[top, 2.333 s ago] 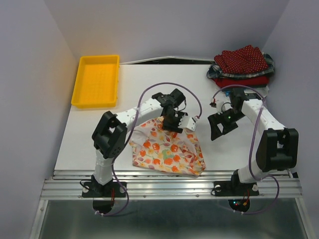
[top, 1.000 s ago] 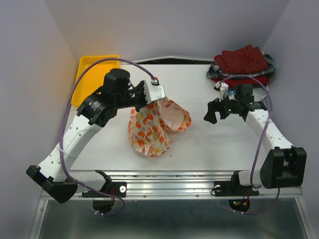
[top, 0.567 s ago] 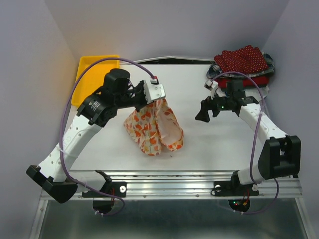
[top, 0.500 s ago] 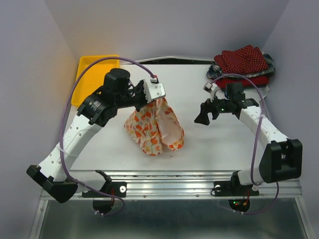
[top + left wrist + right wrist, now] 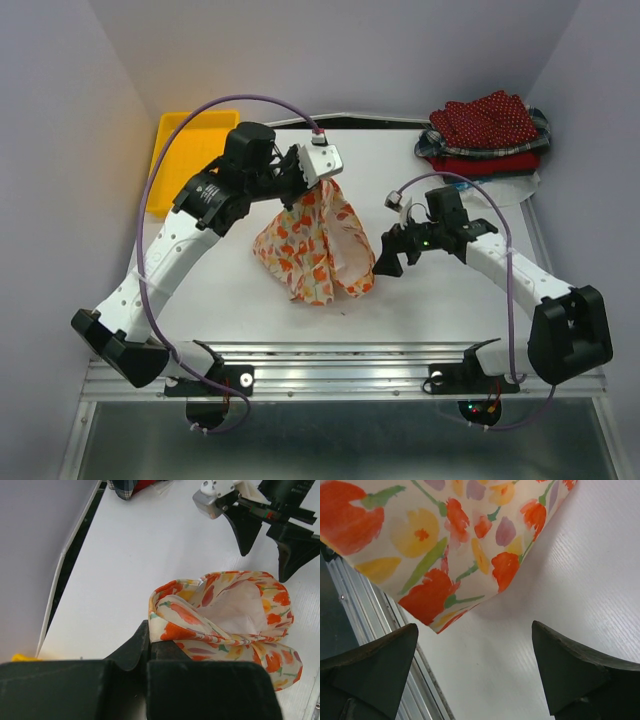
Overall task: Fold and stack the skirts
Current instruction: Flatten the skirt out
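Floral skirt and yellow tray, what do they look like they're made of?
Floral skirt: thin woven cloth, possibly cotton, matte; it hangs in soft folds, and the print shows paler on the inside. Yellow tray: probably moulded plastic, smooth; even colour and a stiff raised rim.

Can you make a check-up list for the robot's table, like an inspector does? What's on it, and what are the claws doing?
Surface: white table, no spills or marks seen.
Job's things: flowery skirt hangs bunched, not folded yet. Skirt pile sits at the far right corner, the dotted red one on top.
Clutter: yellow tray at the far left, partly hidden by the left arm.
Grippers: left gripper shut on the flowery skirt's top edge. Right gripper open beside its hem, holding nothing.
Cables: purple cables loop over both arms, clear of the cloth.
Surroundings: plain walls, metal rail along the near edge.
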